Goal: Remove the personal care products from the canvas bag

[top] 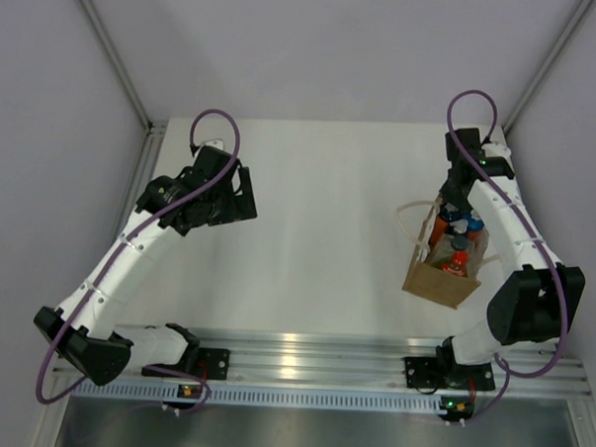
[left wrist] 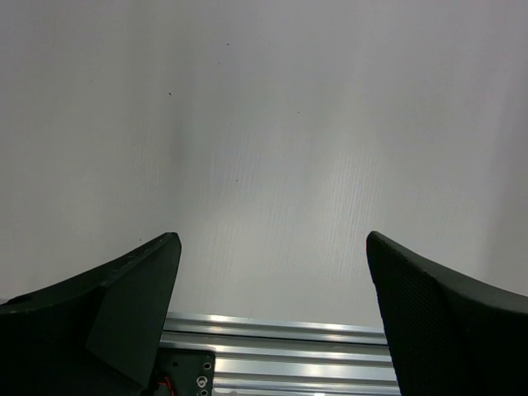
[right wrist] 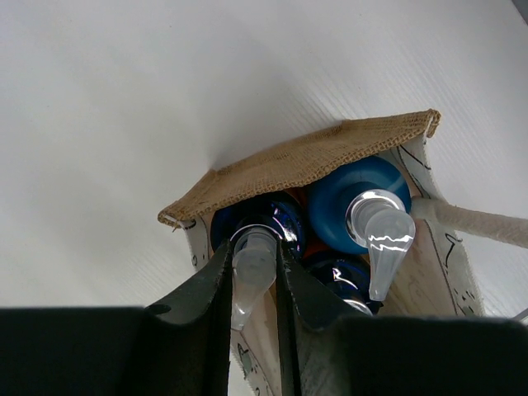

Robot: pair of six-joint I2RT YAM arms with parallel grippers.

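Right pincer (right wrist: 252, 247): narrowed, fingers pinched on the clear pump head of the dark-blue-capped bottle (right wrist: 276, 216), which stands inside the canvas bag (right wrist: 305, 161). Left pincer (left wrist: 272, 239): jaws wide, holding nothing, hanging over the left side of the table (left wrist: 289, 124), with the aluminium rail (left wrist: 280, 330) at the near edge. Bag: upright on the table's right half, mouth open, white loop handle (right wrist: 470, 221) trailing aside. Other contents: red-capped bottle (top: 459, 258) toward the near wall; light-blue-capped bottle (right wrist: 338, 202) just beside the pinched one.
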